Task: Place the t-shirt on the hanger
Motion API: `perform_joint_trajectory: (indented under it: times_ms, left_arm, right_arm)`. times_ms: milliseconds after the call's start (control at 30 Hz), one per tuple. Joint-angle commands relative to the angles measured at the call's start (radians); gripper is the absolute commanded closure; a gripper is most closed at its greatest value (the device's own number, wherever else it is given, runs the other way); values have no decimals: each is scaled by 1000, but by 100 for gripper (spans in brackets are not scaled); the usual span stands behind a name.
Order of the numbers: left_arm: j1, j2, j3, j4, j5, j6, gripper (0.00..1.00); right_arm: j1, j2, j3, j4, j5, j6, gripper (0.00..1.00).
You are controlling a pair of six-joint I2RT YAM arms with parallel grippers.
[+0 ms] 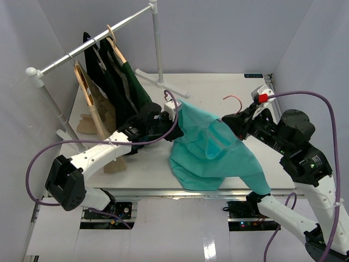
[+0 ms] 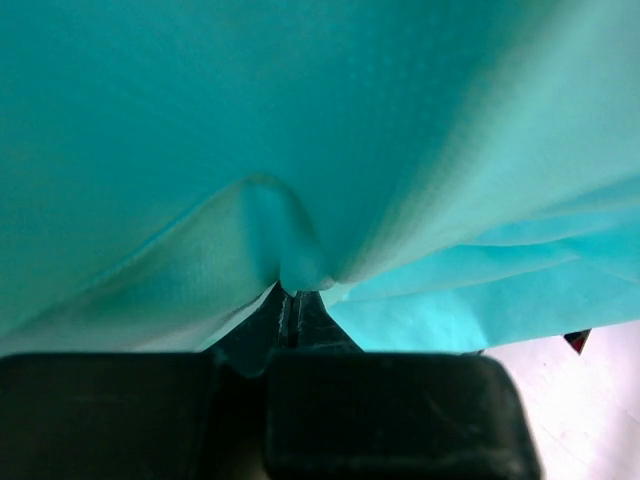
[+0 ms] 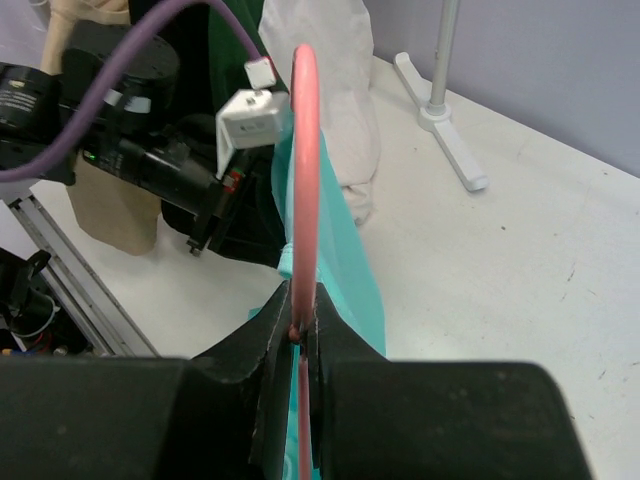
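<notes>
The teal t-shirt (image 1: 210, 150) hangs bunched between my two grippers above the table's middle, its lower part trailing to the front edge. My left gripper (image 1: 170, 124) is shut on a fold of the t-shirt (image 2: 300, 270) at its left side; teal fabric fills the left wrist view. My right gripper (image 1: 232, 124) is shut on the thin pink wire hanger (image 3: 303, 170), which runs up from the closed jaws; its small hook (image 1: 233, 99) shows above the t-shirt in the top view. The t-shirt (image 3: 345, 270) drapes along the hanger beyond the jaws.
A white garment rack (image 1: 87, 46) stands at the back left with a dark green garment (image 1: 128, 87) and a tan garment (image 1: 92, 109) on wooden hangers. Its white upright (image 1: 158, 43) and foot (image 1: 163, 82) stand behind the t-shirt. Purple cables loop off both arms.
</notes>
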Motion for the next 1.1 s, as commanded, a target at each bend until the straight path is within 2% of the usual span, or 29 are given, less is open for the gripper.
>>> perform_joint_trajectory:
  times_ms: [0,167,367,467,633,867,1067]
  left_arm:
    - [0,-131,32,23,-53,-27,100]
    - [1,-213,85,-37,-141,-19,100]
    - [3,-231,209,-150,-298,30,100]
    - [3,-221,270,-173,-309,42,100]
    - [3,-166,348,-223,-295,44,100]
    - [11,-109,409,-258,-300,44,100]
    - [46,-37,571,-320,-320,48,100]
  right_arm:
    - [0,-27,-38,51,35,-8,92]
    - [0,-27,-79,-1,64,-53,92]
    - [0,-78,-138,-81,29,-104,92]
    - [0,-103,-167,-82,30,-112,92]
    - [1,-114,-163,-49,-54,-125,92]
    - [0,-46,-82,29,-159,-143,92]
    - [0,109,128,34,-129,-156,92]
